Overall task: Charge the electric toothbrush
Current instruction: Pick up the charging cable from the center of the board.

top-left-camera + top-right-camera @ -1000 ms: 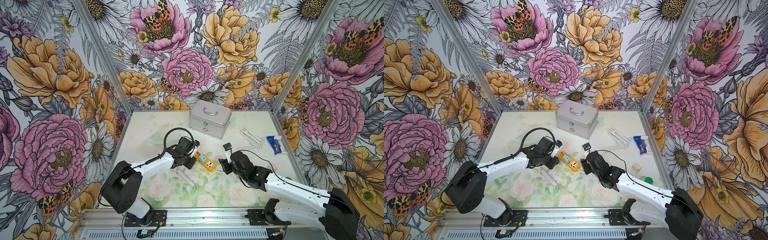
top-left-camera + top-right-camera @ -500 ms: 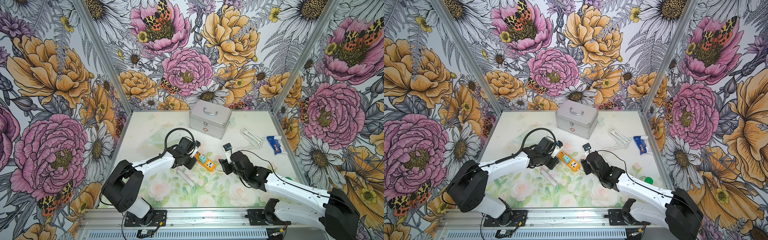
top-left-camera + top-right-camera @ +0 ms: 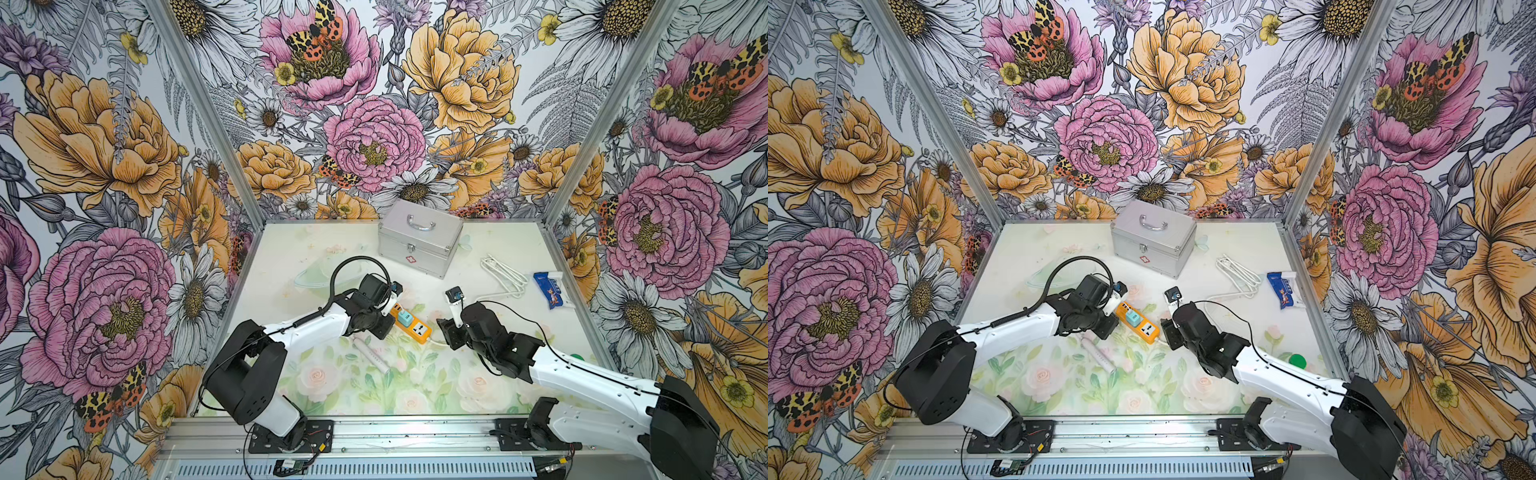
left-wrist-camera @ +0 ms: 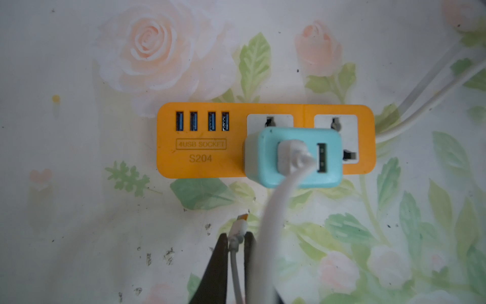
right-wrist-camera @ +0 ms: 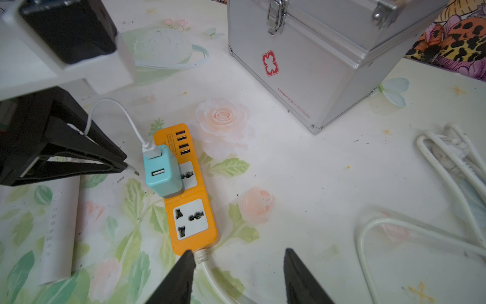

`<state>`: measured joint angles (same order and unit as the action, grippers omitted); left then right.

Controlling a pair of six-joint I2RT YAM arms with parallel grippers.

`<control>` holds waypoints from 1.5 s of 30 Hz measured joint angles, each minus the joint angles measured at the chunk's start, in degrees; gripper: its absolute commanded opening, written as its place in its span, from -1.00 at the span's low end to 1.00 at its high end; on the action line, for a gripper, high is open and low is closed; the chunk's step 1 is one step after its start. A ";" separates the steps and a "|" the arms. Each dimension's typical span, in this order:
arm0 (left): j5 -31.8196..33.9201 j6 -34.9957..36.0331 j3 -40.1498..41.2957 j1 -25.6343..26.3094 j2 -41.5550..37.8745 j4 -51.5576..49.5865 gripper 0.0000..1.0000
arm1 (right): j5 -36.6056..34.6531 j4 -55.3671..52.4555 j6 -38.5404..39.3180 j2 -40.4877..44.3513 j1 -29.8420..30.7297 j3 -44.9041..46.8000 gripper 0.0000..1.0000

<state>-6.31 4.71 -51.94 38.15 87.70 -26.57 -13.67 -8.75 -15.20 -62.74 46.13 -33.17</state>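
The left gripper point(image 4: 236, 237) has just pinched shut on the cable plug point(image 4: 239, 223), the right gripper point(image 5: 238, 252) half open and empty, so the plug can go to the toothbrush point(image 3: 371, 354) lying at 8 o'clock of the strip point(image 3: 411, 324)

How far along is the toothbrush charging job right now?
Done: charger block sits in the power strip, cable plugged into it. In hand: left gripper pinches the cable's free plug; right gripper open by the strip's cord. Left: toothbrush lies unconnected nearby.

My right wrist view: electric toothbrush point(image 5: 56, 229) far end hidden behind left gripper point(image 5: 124, 164). Left wrist view: white cable point(image 4: 273, 210) blurred, cut off by edge.
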 measured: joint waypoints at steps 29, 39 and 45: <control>-13.00 -4.74 -6.78 0.02 0.81 -1.25 0.46 | 4.28 0.46 -0.46 -0.87 0.00 0.00 0.04; -8.79 -7.02 -3.80 -0.02 -6.05 -1.95 0.97 | 6.47 2.25 -1.53 -4.50 0.00 0.00 -0.02; -1.97 -10.86 -2.40 -1.40 -12.52 -1.79 0.98 | 11.91 6.49 0.74 -6.29 0.66 0.04 -0.10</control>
<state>-8.27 -6.15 -54.35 36.75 75.18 -28.36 -1.76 -2.26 -14.46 -69.04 46.78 -33.12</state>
